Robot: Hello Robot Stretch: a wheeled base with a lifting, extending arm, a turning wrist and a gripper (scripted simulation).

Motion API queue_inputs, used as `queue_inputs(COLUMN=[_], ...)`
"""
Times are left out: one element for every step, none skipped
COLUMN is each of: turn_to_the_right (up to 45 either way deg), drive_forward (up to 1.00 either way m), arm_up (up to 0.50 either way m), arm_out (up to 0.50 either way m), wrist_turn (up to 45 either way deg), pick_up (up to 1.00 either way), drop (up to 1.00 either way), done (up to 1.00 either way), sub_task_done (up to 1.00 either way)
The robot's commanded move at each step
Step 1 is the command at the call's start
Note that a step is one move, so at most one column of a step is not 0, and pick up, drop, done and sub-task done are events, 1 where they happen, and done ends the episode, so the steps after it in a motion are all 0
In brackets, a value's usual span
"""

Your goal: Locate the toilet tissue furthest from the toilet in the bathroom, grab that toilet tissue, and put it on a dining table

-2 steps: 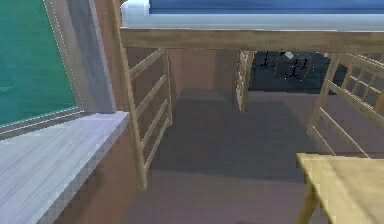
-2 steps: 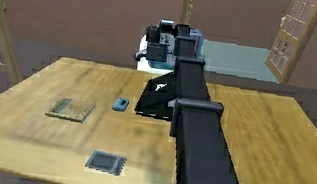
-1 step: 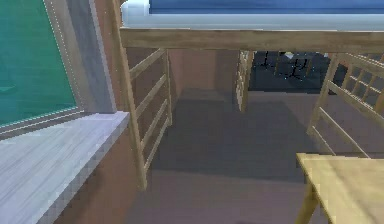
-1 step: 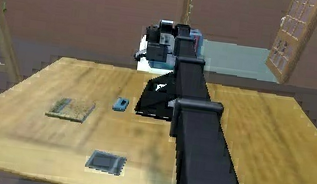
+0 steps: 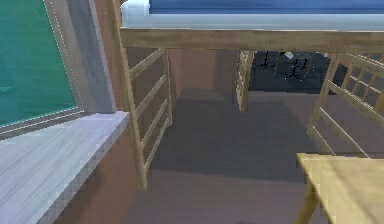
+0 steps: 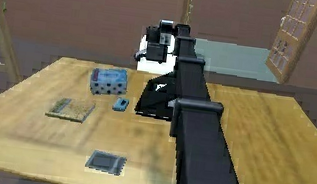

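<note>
My arm (image 6: 198, 125) reaches out over a wooden table (image 6: 261, 143) in the arm side view. The gripper (image 6: 151, 47) is near the table's far edge. A small white roundish thing (image 6: 152, 61), possibly the toilet tissue, sits right at its fingers. I cannot tell whether the gripper holds it or whether it rests on the table edge. A corner of a light wooden table (image 5: 350, 185) shows at the forward view's lower right.
On the table lie a blue-grey dotted box (image 6: 107, 82), a small blue thing (image 6: 121, 104), a flat greenish item (image 6: 70, 109), a dark square (image 6: 106, 161) and a black flat object (image 6: 156, 98). Ahead are a loft bed's ladder (image 5: 150, 100), a window (image 5: 35, 60) and a sill (image 5: 50, 160).
</note>
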Motion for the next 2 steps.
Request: queue_inputs(turn_to_the_right=[0.0, 0.0], drive_forward=[0.00, 0.00], arm_up=[0.00, 0.00], arm_out=[-0.10, 0.00], wrist_turn=[0.0, 0.0], pick_up=[0.00, 0.00], drop=[0.00, 0.00], done=[0.00, 1.00], sub_task_done=[0.00, 0.00])
